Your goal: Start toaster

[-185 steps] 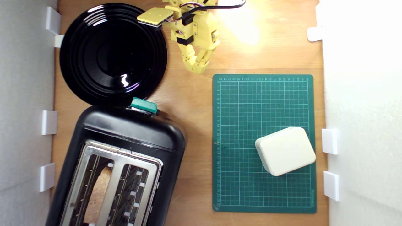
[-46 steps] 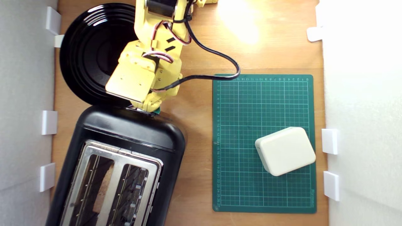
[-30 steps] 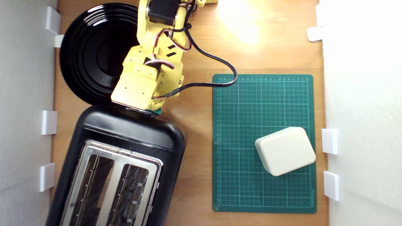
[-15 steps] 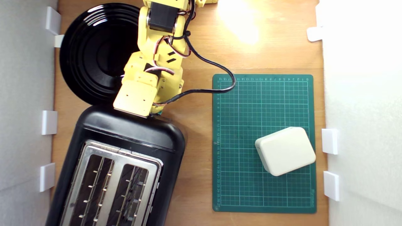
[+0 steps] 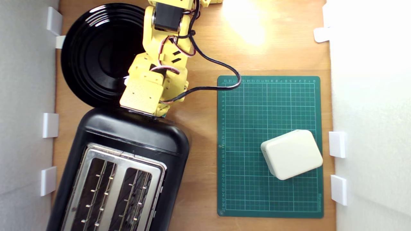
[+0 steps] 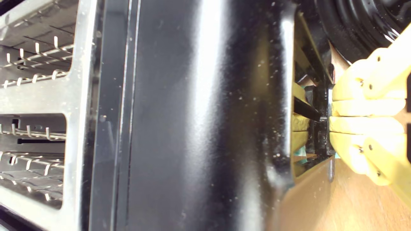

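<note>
The toaster (image 5: 122, 166) stood on the desk (image 5: 199, 57) just below the black plate (image 5: 96, 51) in the exterior view. The gripper (image 6: 330, 116) hung at the toaster's lever end, jaws pressed together, with a sliver of teal knob (image 6: 301, 151) beside them.

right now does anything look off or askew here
The toaster sits skewed to the table edges, and its end overlaps the black plate rim in the exterior view. Nothing spilled or broken.

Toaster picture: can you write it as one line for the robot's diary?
stage: pressing lever | gripper: shut, at toaster end by black plate | slots: no bread showing | white box: on green mat
</note>
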Controlling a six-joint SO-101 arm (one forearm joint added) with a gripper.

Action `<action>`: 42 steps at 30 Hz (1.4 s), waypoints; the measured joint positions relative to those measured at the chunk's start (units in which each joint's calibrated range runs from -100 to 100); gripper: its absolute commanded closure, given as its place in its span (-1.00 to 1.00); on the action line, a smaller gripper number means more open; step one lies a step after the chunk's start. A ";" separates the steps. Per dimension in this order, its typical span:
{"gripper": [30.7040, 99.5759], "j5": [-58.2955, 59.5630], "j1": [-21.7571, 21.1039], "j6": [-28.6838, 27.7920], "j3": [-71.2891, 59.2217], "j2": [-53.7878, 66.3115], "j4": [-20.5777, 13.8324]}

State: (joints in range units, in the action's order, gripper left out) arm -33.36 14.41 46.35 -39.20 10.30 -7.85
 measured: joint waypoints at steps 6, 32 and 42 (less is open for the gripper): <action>0.98 2.04 0.00 0.00 -3.34 0.67 0.19; 0.98 4.60 0.72 -0.22 -5.93 0.83 0.39; 0.98 4.68 0.81 -1.02 -7.23 3.42 0.29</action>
State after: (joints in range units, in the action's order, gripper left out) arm -28.68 15.23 45.33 -46.43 13.71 -7.56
